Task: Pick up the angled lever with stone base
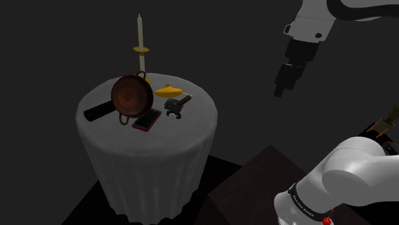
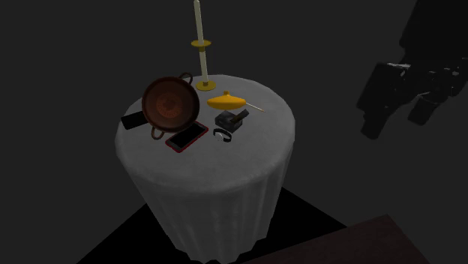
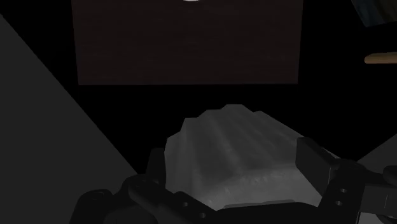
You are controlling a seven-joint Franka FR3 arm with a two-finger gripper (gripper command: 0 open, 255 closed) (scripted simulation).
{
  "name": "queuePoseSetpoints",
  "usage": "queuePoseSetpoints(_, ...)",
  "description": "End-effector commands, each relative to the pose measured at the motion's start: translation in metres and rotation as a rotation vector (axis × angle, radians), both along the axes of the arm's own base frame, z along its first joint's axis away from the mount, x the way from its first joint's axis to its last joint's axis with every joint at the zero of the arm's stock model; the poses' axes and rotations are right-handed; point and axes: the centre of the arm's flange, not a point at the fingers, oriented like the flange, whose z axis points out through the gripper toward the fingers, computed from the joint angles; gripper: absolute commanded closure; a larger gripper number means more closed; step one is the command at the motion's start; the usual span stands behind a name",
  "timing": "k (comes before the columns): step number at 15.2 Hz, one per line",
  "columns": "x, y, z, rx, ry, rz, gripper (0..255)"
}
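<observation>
The small dark grey block base with a short dark brown lever slanting off its top [image 1: 175, 104] [image 2: 229, 120] sits on the white-draped round table [image 1: 147, 160], toward the shoulder view's right of the tabletop's middle.

In the shoulder view, the candlestick [image 1: 140, 46] stood at the far edge of the bench [image 1: 195, 112], the bowl [image 1: 132, 94] before it, the phone [image 1: 146, 120] nearer still, the lever [image 1: 174, 106] right of the phone, a low dish [image 1: 168, 91] just behind the lever, and the end effector [image 1: 281, 88] well off right.
</observation>
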Motion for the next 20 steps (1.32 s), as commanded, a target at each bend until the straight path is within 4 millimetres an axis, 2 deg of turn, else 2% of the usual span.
queuePoseSetpoints(1,0.0,0.0,0.0,0.0,0.0,0.0,0)
queuePoseSetpoints(10,0.099,0.015,-0.057,0.018,-0.028,0.127,0)
queuePoseSetpoints(20,0.207,0.047,-0.116,0.038,-0.058,0.269,0)
